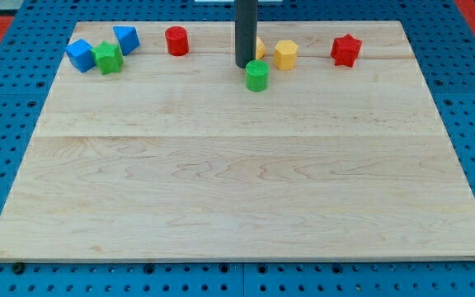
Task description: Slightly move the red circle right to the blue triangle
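The red circle (pixel 176 40) stands near the view's top, left of centre. The blue triangle (pixel 126 38) lies to its left with a gap between them. My tip (pixel 245 65) rests on the board well to the right of the red circle, just up-left of a green round block (pixel 256 75). The rod partly hides a yellow block (pixel 259 47) behind it.
A blue block (pixel 80 54) and a green star (pixel 107 58) sit together at the top left, touching the blue triangle. A yellow hexagon (pixel 285 54) and a red star (pixel 345 50) lie at the top right. The wooden board (pixel 237 181) sits on a blue pegboard.
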Robot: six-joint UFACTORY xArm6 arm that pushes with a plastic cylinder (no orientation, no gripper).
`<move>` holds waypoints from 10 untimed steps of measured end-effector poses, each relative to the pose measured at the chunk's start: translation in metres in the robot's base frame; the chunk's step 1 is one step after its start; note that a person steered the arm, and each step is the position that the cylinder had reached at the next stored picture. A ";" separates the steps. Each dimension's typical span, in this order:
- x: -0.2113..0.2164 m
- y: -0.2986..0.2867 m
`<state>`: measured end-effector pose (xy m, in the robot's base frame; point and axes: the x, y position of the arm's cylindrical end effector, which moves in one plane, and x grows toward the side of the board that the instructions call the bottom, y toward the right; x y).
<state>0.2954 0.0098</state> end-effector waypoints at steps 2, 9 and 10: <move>0.000 0.000; -0.019 -0.084; -0.018 -0.086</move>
<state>0.2776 -0.0763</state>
